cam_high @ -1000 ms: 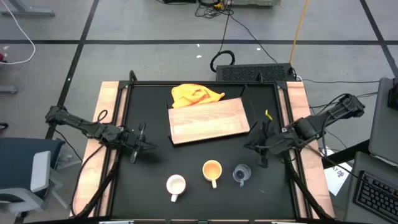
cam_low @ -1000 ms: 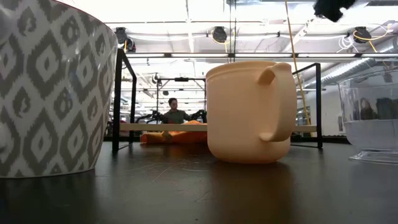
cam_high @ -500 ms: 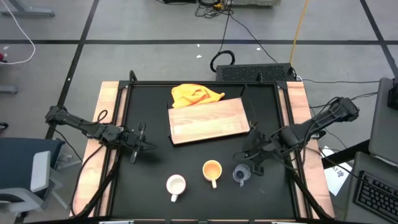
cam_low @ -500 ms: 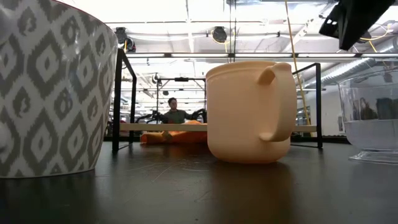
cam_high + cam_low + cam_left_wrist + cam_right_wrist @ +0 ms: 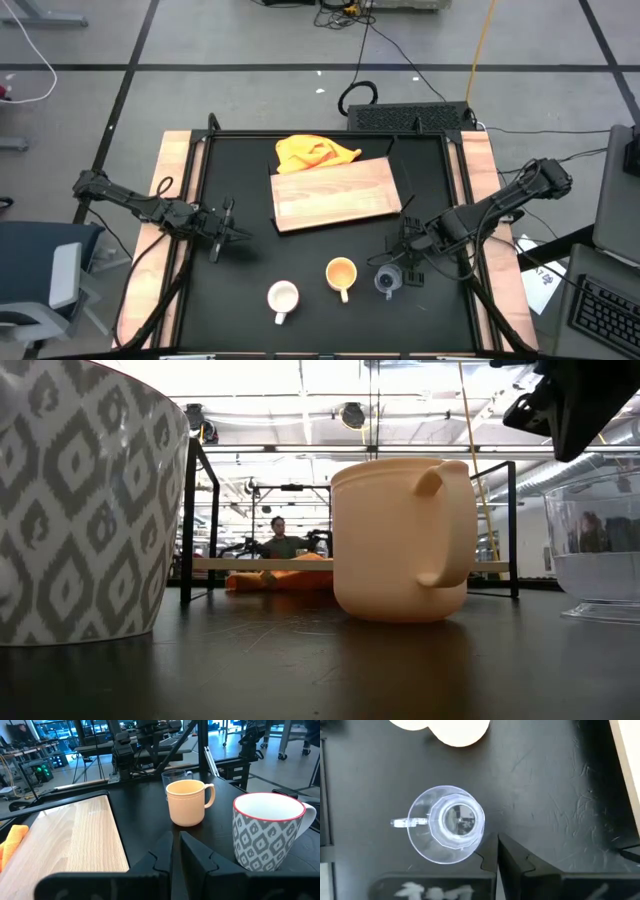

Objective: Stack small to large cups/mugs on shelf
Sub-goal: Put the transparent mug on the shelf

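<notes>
Three cups stand upright on their bases on the black table near its front edge. They are a white mug (image 5: 283, 296) with a grey pattern and red rim (image 5: 267, 832), a yellow-orange mug (image 5: 341, 273) and a tiny clear glass cup (image 5: 388, 281). The wooden shelf board (image 5: 335, 193) lies flat farther back. My right gripper (image 5: 405, 264) is shut, points down and hovers just above and beside the glass cup (image 5: 446, 823), touching nothing. My left gripper (image 5: 222, 240) is shut and empty at the table's left side.
A crumpled yellow cloth (image 5: 313, 152) lies behind the board at the far edge. A black frame (image 5: 187, 520) borders the table. A person (image 5: 278, 540) sits in the room beyond the table. Bare black table (image 5: 250, 265) lies between the left gripper and the mugs.
My right gripper has moved toward the table's near edge and leftward, from beside the board's right end to over the glass cup. It has come down, and in the low view it now shows larger at the top right. The cups have not moved.
</notes>
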You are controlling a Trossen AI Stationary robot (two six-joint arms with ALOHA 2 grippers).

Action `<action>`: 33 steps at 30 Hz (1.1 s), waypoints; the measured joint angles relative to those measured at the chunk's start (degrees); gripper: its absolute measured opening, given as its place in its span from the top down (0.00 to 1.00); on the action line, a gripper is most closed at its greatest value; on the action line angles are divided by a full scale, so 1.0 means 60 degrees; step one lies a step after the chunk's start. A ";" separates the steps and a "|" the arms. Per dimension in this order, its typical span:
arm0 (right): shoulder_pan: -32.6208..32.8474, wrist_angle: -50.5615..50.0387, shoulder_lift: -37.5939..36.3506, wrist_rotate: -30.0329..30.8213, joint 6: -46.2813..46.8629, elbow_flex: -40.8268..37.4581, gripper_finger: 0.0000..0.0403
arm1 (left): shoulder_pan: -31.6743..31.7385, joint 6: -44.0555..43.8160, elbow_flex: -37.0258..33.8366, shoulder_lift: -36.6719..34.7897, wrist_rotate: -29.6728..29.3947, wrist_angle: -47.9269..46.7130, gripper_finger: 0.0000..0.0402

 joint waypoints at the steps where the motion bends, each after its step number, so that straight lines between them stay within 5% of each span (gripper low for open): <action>1: -0.0004 0.0058 -0.0015 -0.0129 0.0000 0.0000 1.00 | 0.0002 0.0001 0.0000 0.0000 0.0000 0.0000 0.91; 17: 0.0175 0.0908 0.0020 -0.0211 -0.0193 0.0000 0.97 | 0.0004 0.0001 0.0000 0.0000 0.0000 0.0000 0.91; 33: 0.0100 0.1318 0.0020 -0.0706 -0.0141 -0.0701 0.61 | 0.0004 0.0001 0.0000 0.0000 -0.0001 0.0000 0.91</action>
